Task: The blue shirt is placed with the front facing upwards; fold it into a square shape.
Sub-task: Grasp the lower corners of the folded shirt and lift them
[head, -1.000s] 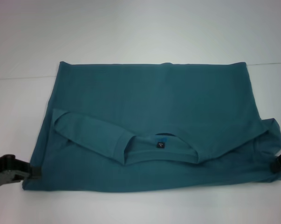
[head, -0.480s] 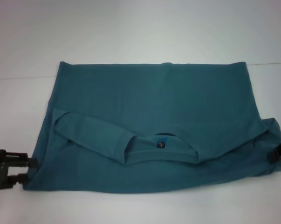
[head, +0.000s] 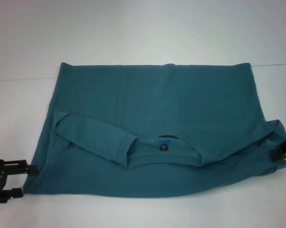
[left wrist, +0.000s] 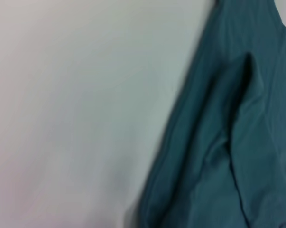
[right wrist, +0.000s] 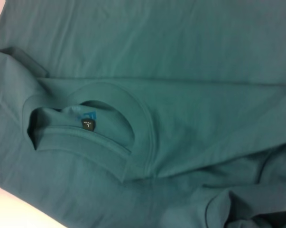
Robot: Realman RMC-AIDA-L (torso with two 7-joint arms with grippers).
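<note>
head overhead, wrists close on shirt

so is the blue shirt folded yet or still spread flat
Partly folded: the blue shirt has its collar doubled onto the body, sleeves tucked in, but it's a wide rectangle, not square.

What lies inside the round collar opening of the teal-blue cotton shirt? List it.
Inside the round collar of the teal-blue cotton shirt: a small dark label, a blue tag behind it, and teal fabric. Anything beneath stays covered.
</note>
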